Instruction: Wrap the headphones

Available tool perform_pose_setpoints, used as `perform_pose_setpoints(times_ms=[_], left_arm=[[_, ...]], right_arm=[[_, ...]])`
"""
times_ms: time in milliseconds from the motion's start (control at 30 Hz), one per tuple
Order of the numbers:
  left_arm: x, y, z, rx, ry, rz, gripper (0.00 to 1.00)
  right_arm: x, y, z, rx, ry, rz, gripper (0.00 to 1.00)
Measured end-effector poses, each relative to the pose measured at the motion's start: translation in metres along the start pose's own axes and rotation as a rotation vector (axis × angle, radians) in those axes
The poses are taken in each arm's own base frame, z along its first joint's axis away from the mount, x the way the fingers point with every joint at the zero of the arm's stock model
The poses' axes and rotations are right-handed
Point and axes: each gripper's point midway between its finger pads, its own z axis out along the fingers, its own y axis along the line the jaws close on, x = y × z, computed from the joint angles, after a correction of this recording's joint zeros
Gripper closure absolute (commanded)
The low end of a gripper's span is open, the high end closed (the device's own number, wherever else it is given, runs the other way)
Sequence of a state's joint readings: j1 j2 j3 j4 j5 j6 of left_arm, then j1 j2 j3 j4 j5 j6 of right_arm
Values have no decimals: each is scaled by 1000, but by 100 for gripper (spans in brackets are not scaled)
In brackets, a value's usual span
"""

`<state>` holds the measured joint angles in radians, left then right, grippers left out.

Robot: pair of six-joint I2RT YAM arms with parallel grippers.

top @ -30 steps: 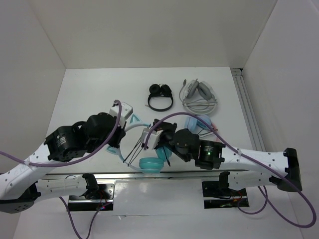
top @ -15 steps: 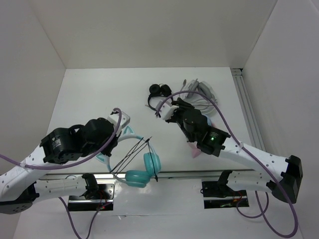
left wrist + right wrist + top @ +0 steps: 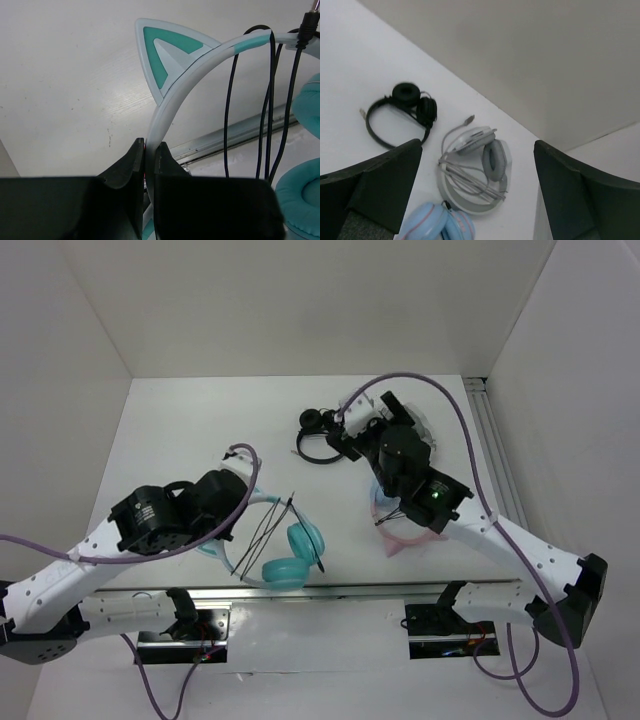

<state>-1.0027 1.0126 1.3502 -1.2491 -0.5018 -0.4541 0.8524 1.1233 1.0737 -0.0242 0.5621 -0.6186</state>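
Top view: the left gripper (image 3: pixel 248 508) is seen at the near side of the table (image 3: pixel 170 430), with its fingers hidden under the wrist. The teal headphones (image 3: pixel 290 558) lie just beyond those fingers, and the black cable (image 3: pixel 272 530) is strung across them. The right gripper (image 3: pixel 362 422) is seen at the far side. Black headphones (image 3: pixel 318 440) lie just beside its fingers, and pink-and-blue headphones (image 3: pixel 395 530) lie nearer, under the arm.

Left wrist view: the pale headband (image 3: pixel 175 85) is pinched between the closed fingers (image 3: pixel 125 170). A pointed cat ear (image 3: pixel 170 55) stands beyond the fingertips. Cable strands hang over the band to one side, near a teal ear cup (image 3: pixel 300 200).

Right wrist view: the fingers (image 3: pixel 385 180) are spread wide and nothing is held. Grey-white headphones (image 3: pixel 475 170) are seen through the gap, on the table below.
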Motion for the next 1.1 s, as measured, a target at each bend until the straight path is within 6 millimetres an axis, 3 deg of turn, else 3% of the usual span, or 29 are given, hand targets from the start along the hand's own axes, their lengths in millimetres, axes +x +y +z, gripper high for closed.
perform_pose_setpoints(times_ms=[167,567,733,933,1100], left_arm=[[-2,24,18,-122,2,-131,100],[9,114,68,-440,52,-497,100],[17,157,109,-512,113,-678,100],[41,214,164,-615,221,-876,100],[25,246,213,-621,205,-916,100]], right_arm=[[-36,-30,-2,84,-6,231,0],[-58,-52,-59,14,-89,611,0],[-56,-27,-68,-86,-88,693,0],[-26,29,-69,-229,4,693,0],[-19,44,-71,-273,24,692,0]])
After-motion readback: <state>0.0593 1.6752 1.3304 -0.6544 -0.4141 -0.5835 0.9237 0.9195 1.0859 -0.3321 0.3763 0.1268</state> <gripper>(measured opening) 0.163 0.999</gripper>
